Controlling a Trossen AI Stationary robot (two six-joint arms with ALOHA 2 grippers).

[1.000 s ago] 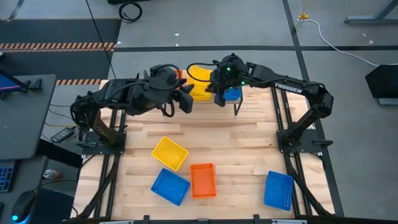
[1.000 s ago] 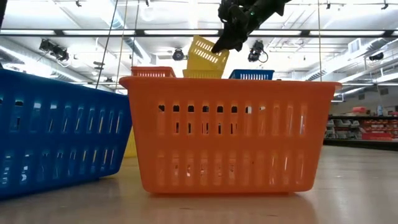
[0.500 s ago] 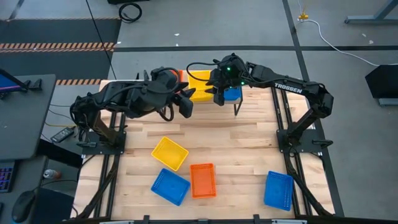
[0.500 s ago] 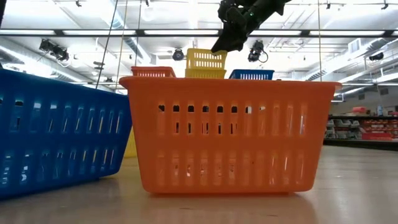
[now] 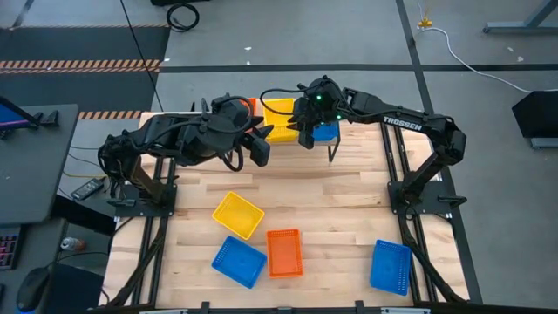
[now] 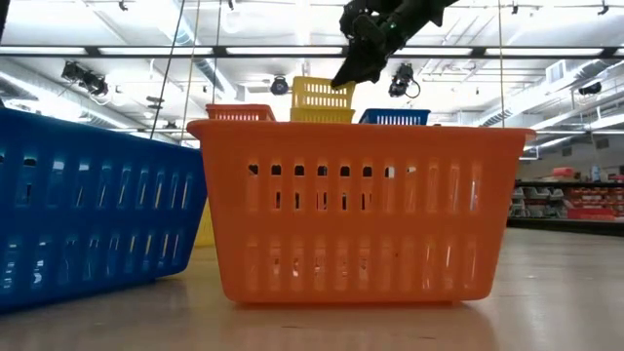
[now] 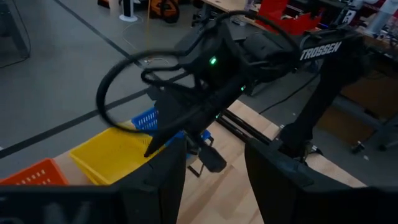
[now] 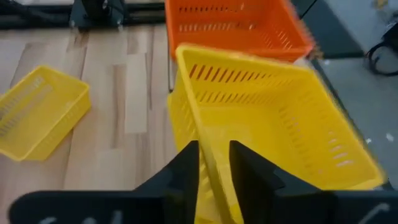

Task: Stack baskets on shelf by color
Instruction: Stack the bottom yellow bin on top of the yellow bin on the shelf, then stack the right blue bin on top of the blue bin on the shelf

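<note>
Counting on the table (image 5: 349,209): 2 blue baskets (image 5: 238,261), 1 orange, 1 yellow.

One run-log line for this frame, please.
right gripper: jaws astride yellow basket wall, on shelf stack | left gripper: open, waiting nearby | loose baskets remain

Shelf (image 5: 334,150) — almost wholly hidden under both arms and the stacked baskets; one thin black leg shows. Blue basket (image 6: 88,210) in the low view — cut off at the left edge. Shelf's orange basket (image 5: 252,105) — only a sliver visible from above.
</note>
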